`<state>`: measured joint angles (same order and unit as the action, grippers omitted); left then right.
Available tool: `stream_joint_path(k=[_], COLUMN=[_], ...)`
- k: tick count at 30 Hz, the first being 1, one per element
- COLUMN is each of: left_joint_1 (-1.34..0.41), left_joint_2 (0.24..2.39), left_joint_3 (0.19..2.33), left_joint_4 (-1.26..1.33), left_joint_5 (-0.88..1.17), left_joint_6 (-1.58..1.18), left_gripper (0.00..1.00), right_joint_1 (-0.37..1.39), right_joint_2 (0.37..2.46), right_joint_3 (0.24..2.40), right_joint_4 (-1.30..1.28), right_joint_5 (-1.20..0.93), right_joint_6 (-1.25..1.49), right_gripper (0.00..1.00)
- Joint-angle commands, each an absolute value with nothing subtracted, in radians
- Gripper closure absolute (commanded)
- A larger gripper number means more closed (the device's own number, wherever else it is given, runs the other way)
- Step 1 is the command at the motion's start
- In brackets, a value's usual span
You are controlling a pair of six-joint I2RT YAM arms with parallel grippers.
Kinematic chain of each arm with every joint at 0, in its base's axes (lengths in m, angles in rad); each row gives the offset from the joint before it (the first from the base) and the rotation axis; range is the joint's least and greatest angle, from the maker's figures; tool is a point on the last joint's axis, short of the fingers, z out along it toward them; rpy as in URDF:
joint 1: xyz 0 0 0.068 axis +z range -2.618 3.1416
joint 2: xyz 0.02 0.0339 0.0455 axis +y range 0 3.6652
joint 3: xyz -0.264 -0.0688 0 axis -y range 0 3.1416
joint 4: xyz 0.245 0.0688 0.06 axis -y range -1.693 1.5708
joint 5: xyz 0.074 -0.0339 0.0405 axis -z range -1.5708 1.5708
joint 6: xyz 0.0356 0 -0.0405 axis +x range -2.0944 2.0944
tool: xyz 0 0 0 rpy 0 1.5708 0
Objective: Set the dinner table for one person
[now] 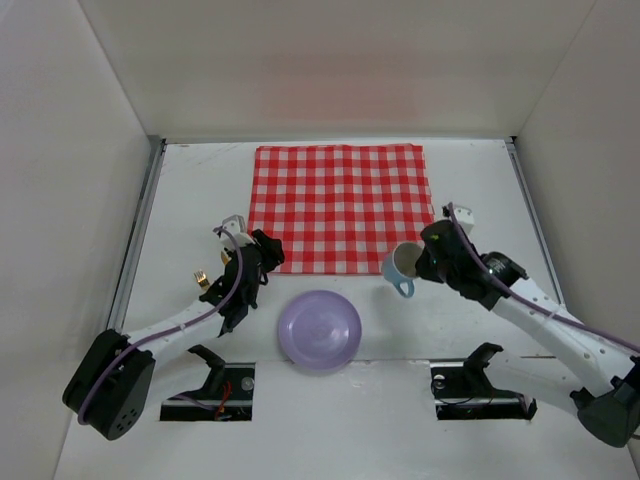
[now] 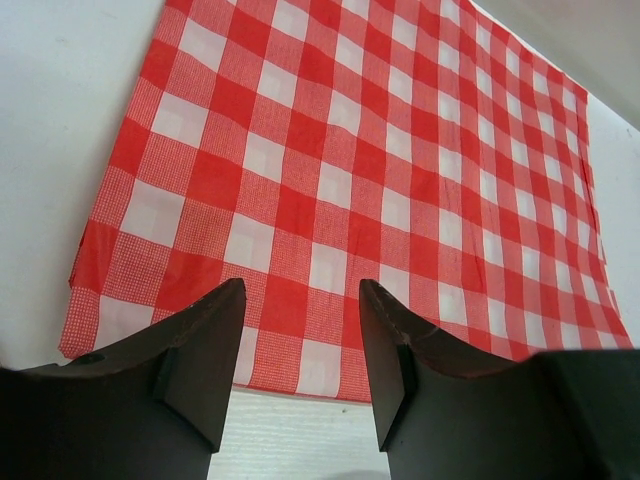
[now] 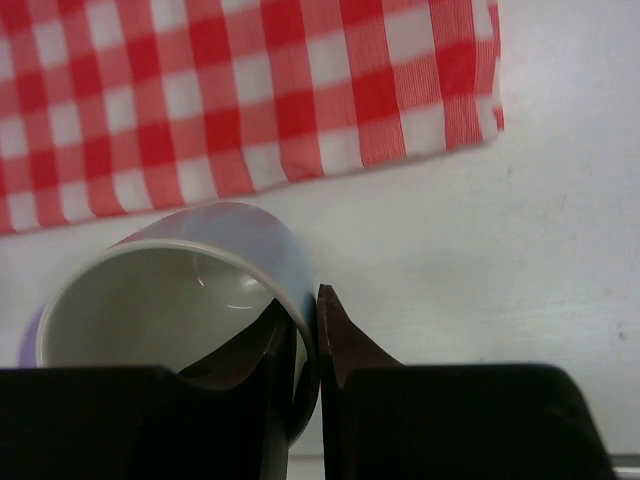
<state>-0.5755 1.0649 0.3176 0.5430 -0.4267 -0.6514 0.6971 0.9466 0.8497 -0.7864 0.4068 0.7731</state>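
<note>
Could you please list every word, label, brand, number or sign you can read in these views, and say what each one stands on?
There are none. The checked cloth, the mug, the purple plate and the dinner table carry no readable text in any view.

I see the cloth point(image 1: 340, 207) in red and white checks, with paler, finely hatched red squares between the solid ones. The dinner table point(image 1: 200, 180) under it is plain matte white. Just off the cloth's near edge, the plate point(image 1: 319, 329) is pale lilac with no pattern. By the cloth's near right corner, the mug point(image 1: 402, 267) is light blue outside and cream-white inside. The left gripper point(image 2: 300, 300) and right gripper point(image 3: 303, 330) are both black. A purple cable point(image 1: 237, 268) runs along the white left arm point(image 1: 175, 330).
</note>
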Motion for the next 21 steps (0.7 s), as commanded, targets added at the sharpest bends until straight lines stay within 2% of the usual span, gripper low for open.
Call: stream_joint_path(k=[1,6,10,21], left_joint_1=[-0.562,-0.548,-0.533,-0.51], left_joint_2=[1.066,1.066,1.046,0.905], left_joint_3=[0.301,0.282,0.261,0.17], left_joint_4=[0.629,0.65,0.661,0.729], left_joint_5=[-0.437,-0.442,-0.437,-0.495], left_joint_6=[-0.641,-0.641,-0.646,-0.655], left_gripper=[0.53,0.53,0.53,0.54], right_joint_1=[0.615,0.443,0.343,0.217], right_joint_2=[1.027,1.311,1.573,2.146], right_joint_3=[1.015,1.239,1.475,2.17], right_joint_4=[-0.617,-0.486,-0.476,-0.739], right_joint_5=[0.41,0.342,0.318,0.318], right_joint_6=[0.674,0.554,0.508,0.426], right_gripper=[0.91,0.9,0.91,0.91])
